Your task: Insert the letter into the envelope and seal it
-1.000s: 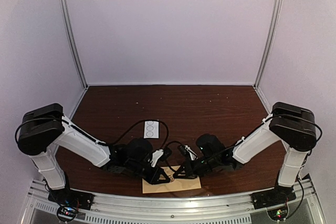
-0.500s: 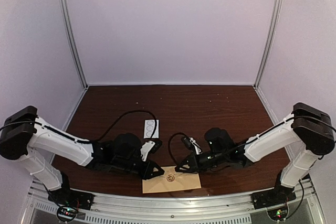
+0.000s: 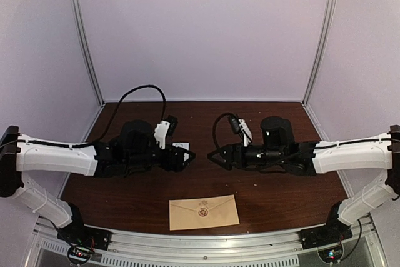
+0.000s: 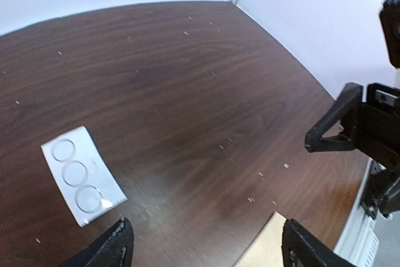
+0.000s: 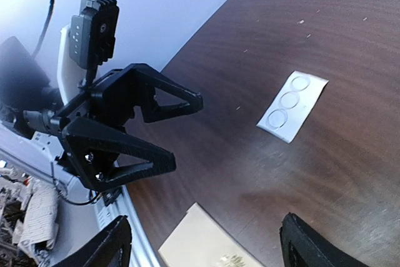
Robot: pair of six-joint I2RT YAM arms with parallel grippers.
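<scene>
Near the front edge of the dark wood desk (image 3: pixel 194 114), one tan envelope (image 3: pixel 204 212) lies flat, its pointed flap folded down, with one round mark (image 3: pixel 202 211) at the flap's tip. Two arms reach in from either side farther back, well apart from the paper, their hands facing tip to tip over the middle of the desk. The left hand (image 3: pixel 185 157) has its two fingers spread wide and holds nothing. The right hand (image 3: pixel 213 156) likewise stands wide and empty. A narrow gap separates the two. One small white card (image 4: pixel 83 174) bearing three round outlines in a row lies on the desk by the left hand's tips, which partly hide it in the overhead view. Each wrist view catches a corner of the envelope at its lower edge, between that hand's own two fingers.
</scene>
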